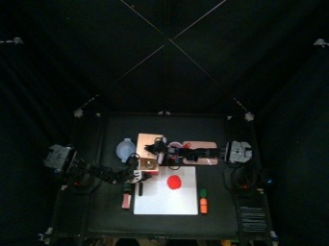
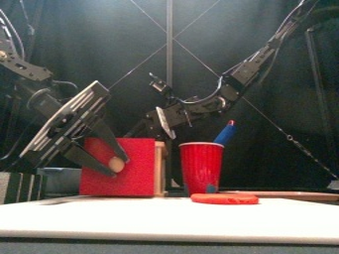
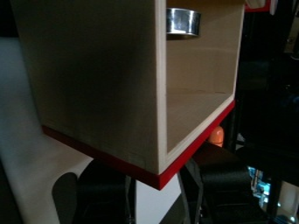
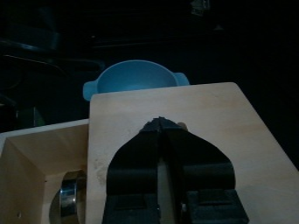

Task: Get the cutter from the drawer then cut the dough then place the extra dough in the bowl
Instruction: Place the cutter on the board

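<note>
Right fingers (image 4: 167,129) are pressed together, tips planted on top of the box (image 4: 228,114), pinning it, I'd say, so it can't slide. Left fingers (image 3: 140,179) are spread astride the knob on the red front of the drawer (image 3: 198,87), pinching nothing I can see. The drawer's out, and the cutter (image 3: 184,19) lies deep inside, well beyond the left fingertips. The bowl (image 4: 135,77) waits just past the right fingertips. The dough (image 2: 224,198) lies flat on the desk side, well apart from both.
</note>
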You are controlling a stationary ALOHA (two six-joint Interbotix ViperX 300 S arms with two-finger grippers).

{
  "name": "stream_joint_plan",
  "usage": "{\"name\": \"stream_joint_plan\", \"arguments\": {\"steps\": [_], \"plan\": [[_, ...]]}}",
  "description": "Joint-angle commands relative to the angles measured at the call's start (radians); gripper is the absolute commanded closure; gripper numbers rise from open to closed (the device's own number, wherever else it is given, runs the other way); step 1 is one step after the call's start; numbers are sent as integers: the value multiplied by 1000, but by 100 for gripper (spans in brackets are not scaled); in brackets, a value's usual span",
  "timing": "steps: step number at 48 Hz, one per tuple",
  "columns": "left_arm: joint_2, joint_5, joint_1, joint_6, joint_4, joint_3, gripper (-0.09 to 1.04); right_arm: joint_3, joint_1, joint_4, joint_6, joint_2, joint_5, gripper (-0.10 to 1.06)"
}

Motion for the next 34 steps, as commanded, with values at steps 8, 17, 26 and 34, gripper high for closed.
{"name": "stream_joint_plan", "arguments": {"steps": [8, 17, 26, 34], "plan": [[-23, 31, -41, 3, 3, -31, 49, 0, -2, 2, -3, -14, 15, 93], [-18, 52, -43, 6, 6, -18, 49, -2, -2, 2, -3, -12, 14, 93], [-18, 57, -37, 11, 6, -11, 48, -2, 0, 2, -3, -14, 14, 93], [-17, 57, -32, 11, 18, -8, 44, -2, 0, 0, -3, -14, 14, 93]]}}
